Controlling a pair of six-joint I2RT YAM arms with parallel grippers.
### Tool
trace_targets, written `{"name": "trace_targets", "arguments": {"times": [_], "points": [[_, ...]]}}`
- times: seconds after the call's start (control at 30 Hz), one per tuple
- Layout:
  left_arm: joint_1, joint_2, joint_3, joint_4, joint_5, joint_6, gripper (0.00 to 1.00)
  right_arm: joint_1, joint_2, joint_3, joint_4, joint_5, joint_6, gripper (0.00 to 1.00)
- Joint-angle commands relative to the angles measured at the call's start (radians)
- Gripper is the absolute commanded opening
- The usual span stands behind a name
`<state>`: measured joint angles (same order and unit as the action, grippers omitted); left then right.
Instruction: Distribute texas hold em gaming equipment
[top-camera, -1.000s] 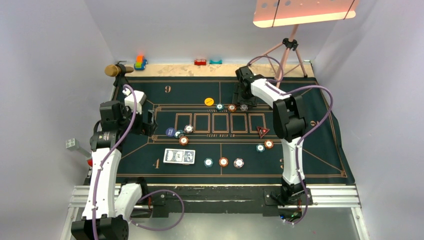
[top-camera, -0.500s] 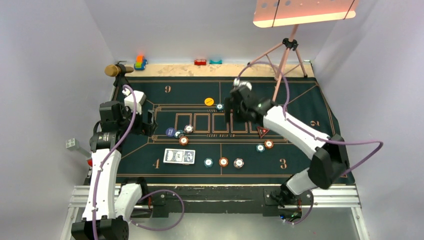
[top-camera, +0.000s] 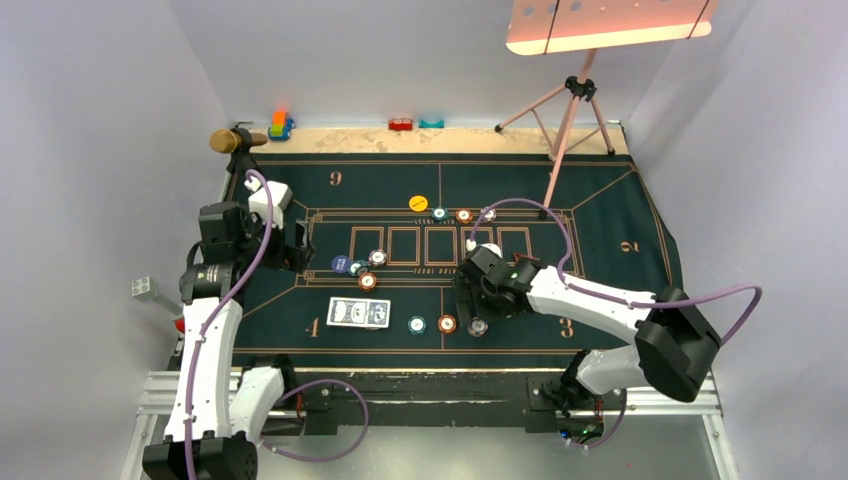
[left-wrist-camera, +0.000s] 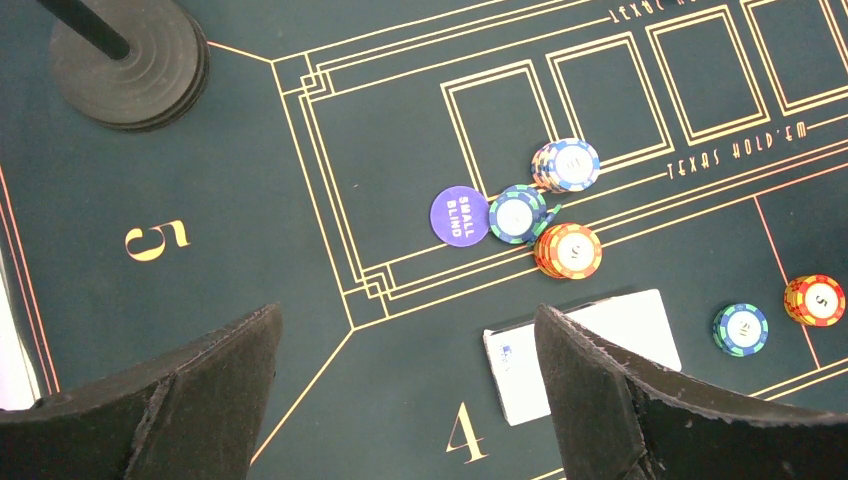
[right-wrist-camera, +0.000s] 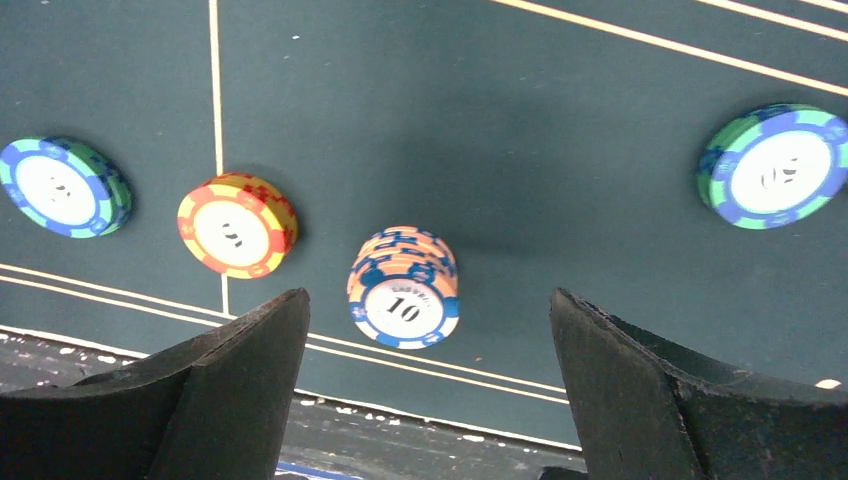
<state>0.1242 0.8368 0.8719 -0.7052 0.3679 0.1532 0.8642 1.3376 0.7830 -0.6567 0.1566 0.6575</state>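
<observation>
- Top view: R arm (top-camera: 590, 295) reaches to lower centre, over row of three chips (top-camera: 447, 323) on mat (top-camera: 620, 200); card deck (top-camera: 358, 312) left of row. L arm (top-camera: 205, 330) sits at left edge, prob. keeping clear.
- L wrist: L fingers (left-wrist-camera: 200, 400) wide apart, empty, above mat; small-blind disc (left-wrist-camera: 459, 214) + three chip stacks (left-wrist-camera: 568, 250) mid-frame.
- R wrist: R fingers (right-wrist-camera: 230, 390) apart, straddling striped stack (right-wrist-camera: 404, 288), no contact seen; prob. lining up a pick.

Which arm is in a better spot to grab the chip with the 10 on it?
The right one. The right gripper is open right over the 10 chip, fingers on either side. The left gripper is far off, near the cards.
</observation>
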Motion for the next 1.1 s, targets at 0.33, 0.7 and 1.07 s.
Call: {"name": "trace_targets", "arguments": {"times": [0.33,0.7,1.07], "points": [[0.009,-0.007,-0.002,0.018,0.018,0.020,1.00,0.071,0.094,-0.030,0.097,0.000,0.098,0.82],[0.010,-0.014,-0.005,0.017,0.017,0.022,1.00,0.072,0.095,-0.048,0.077,0.032,0.099,0.53],[0.009,-0.011,-0.005,0.018,0.019,0.021,1.00,0.068,-0.076,0.034,-0.066,0.085,0.120,0.26]]}}
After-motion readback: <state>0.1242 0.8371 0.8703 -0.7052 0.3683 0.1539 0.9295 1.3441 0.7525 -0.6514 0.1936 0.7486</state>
